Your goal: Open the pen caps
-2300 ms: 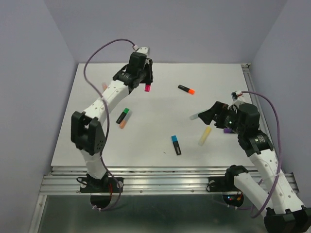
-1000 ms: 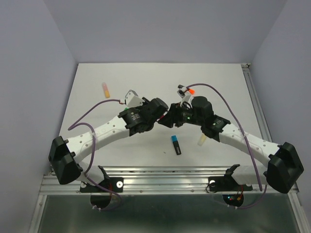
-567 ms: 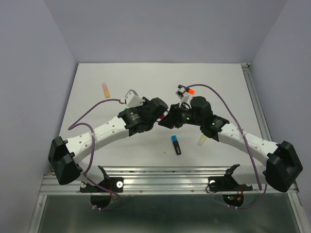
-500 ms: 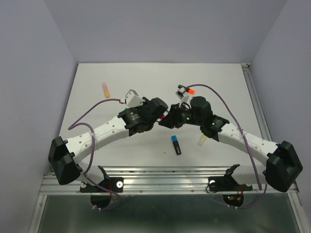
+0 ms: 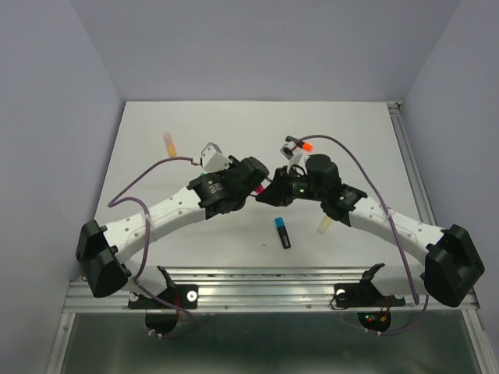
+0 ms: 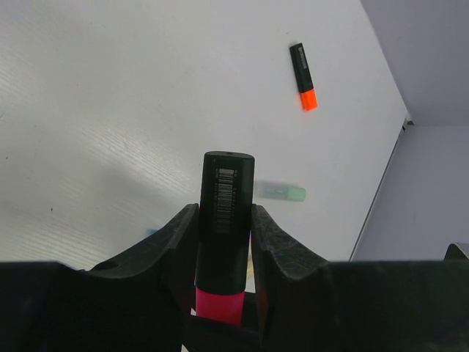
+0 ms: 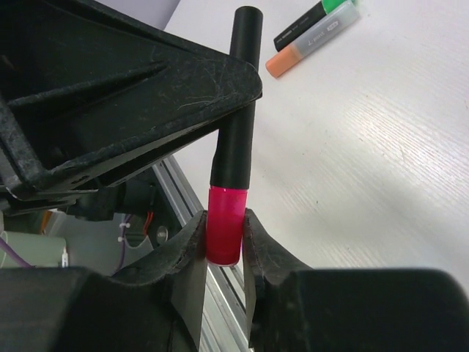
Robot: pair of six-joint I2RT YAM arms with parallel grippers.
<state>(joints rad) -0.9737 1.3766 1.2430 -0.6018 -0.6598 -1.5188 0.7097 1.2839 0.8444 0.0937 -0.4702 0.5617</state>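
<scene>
Hanging just beyond the blue-capped pen [image 5: 283, 234], the pink cap [image 7: 224, 233] is pinched by the right gripper [image 7: 223, 233] and its barrel [image 6: 224, 194] by the left gripper [image 6: 223, 220], so the barrel could get yanked loose if it's stuck.

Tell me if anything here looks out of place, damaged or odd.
Nothing stands out. The pink highlighter is held off the table: jaws of the left gripper clamp its black barrel, those of the right gripper its pink cap, not yet pulled off. The orange highlighter and the blue highlighter lie flat, caps on.
</scene>
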